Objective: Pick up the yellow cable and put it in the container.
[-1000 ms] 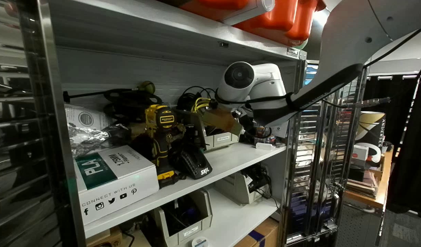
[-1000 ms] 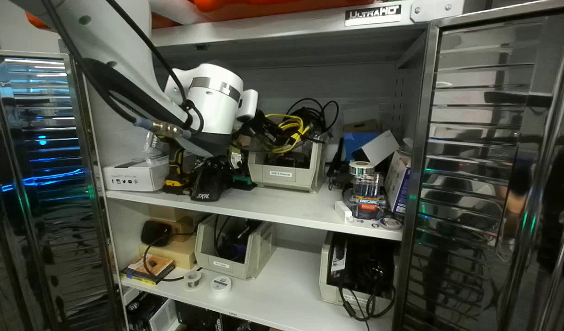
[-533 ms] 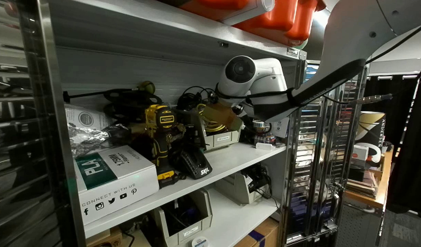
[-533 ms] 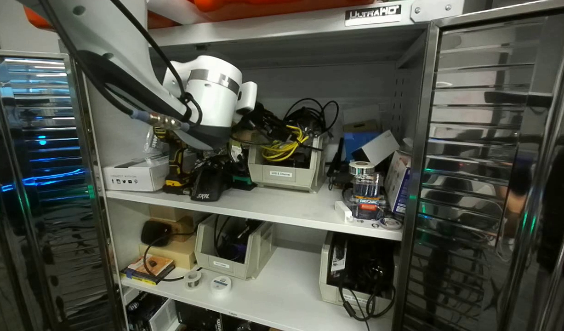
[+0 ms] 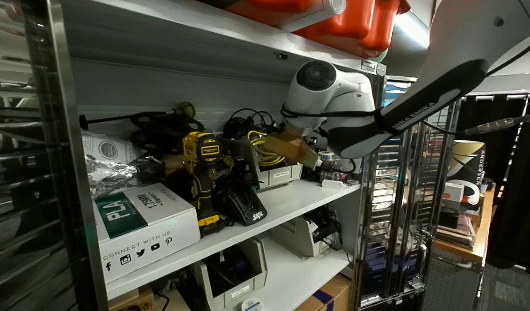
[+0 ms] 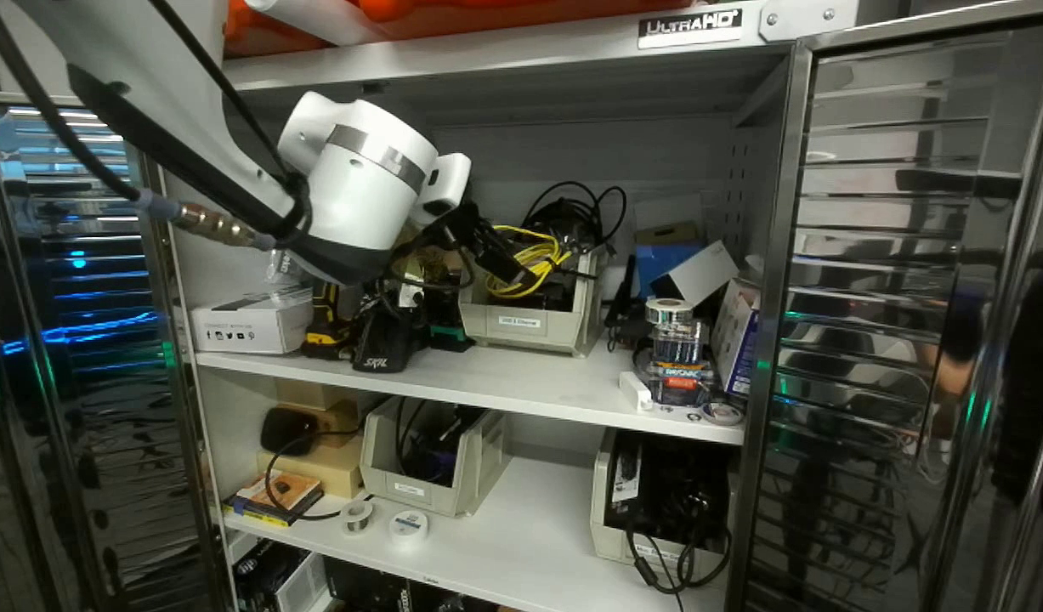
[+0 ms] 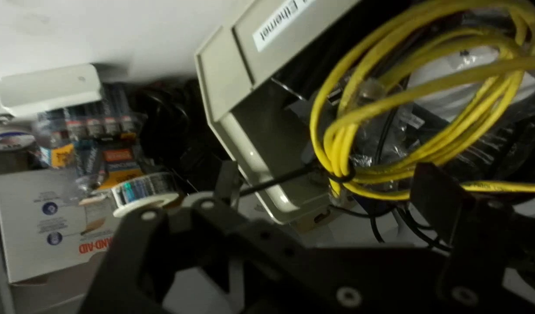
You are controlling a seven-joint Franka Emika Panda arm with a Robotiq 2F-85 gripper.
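Observation:
The yellow cable (image 7: pixel 454 138), a loose coil bound by a small black tie, lies in the mouth of the grey container (image 7: pixel 226 72) labelled Ethernet. Both exterior views show it there too: the cable (image 6: pixel 545 252) rises above the front wall of the container (image 6: pixel 521 325), and loops of the cable (image 5: pixel 267 159) show behind the container's label. My gripper (image 7: pixel 332 187) stands wide open. Its two fingers are far apart, and the coil lies beyond them; the right finger hides part of a strand. In an exterior view the dark gripper (image 6: pixel 497 257) is just in front of the coil.
Black cables (image 6: pixel 572 217) stick up behind the container. A SKIL charger (image 6: pixel 381 340) and a yellow drill (image 5: pixel 202 172) stand to one side; batteries and a tape roll (image 6: pixel 670 310) to the other. The upper shelf (image 6: pixel 530 81) is overhead. Metal doors (image 6: pixel 912 340) flank the cabinet.
The gripper has opened and let go of the yellow cable, which has dropped from above the container into its mouth. The arm has since moved up and back, tilting its wrist.

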